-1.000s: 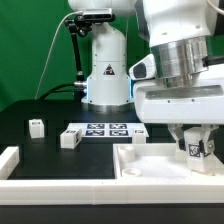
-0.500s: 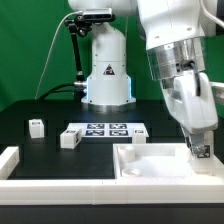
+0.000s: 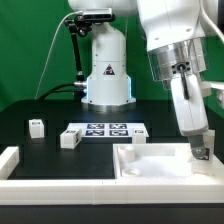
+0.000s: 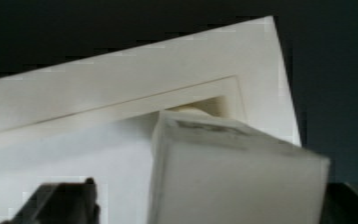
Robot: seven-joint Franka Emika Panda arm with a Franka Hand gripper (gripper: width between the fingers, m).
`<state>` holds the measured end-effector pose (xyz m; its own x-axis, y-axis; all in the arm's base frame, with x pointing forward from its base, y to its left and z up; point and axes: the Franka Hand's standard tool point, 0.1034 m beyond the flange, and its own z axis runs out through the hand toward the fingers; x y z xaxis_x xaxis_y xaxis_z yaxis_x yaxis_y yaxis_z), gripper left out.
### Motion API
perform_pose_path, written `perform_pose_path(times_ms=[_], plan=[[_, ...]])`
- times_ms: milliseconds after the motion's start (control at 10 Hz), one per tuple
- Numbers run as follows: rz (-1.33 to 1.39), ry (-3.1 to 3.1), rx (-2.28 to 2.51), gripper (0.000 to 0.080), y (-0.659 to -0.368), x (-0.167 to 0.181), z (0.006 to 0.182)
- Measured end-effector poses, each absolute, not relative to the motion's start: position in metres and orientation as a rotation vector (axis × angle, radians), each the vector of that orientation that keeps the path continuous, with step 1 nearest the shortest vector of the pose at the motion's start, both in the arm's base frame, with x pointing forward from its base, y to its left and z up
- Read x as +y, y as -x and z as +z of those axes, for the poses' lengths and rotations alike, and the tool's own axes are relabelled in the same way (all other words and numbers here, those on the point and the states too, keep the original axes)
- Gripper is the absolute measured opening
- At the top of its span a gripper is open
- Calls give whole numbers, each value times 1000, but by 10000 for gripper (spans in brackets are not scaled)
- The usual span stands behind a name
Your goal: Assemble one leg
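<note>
My gripper [image 3: 203, 152] is at the exterior view's right, low over the near right corner of the large white tray-like panel [image 3: 150, 163]. It is partly open around a white leg [image 3: 204, 155], which stands at the panel's corner. In the wrist view the leg [image 4: 240, 172] is between the dark fingers [image 4: 62, 201], over the panel's corner [image 4: 105, 105]. Three more legs stand on the black table: one at the far left [image 3: 36, 126], one beside the marker board [image 3: 69, 139] and one behind the panel [image 3: 139, 133].
The marker board [image 3: 106, 129] lies at the middle of the table. The robot's white base [image 3: 105, 70] stands behind it. A white raised rim piece [image 3: 9, 160] sits at the front left.
My gripper has turned on its wrist and shifted slightly to the exterior view's right with the leg in it. The leg's tag still faces the camera.
</note>
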<state>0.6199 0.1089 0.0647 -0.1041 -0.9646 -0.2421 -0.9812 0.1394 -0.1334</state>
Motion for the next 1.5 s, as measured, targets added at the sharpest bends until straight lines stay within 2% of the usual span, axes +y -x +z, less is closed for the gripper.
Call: perform_pose_path(times_ms=[100,200,500,1000,1200,1400,1500], plan=[[61,2026,2023,629,-621,107,65],[44,2139,1902,643,-621,107,66],[6,2584,1353,649,-620,116,69],[-61,2948,409,649,-622,121,72],[-69,2961,306,649,-622,121,72],[-69,2961,307,393,-622,121,72],[-70,2962,309,393,-622,119,72]])
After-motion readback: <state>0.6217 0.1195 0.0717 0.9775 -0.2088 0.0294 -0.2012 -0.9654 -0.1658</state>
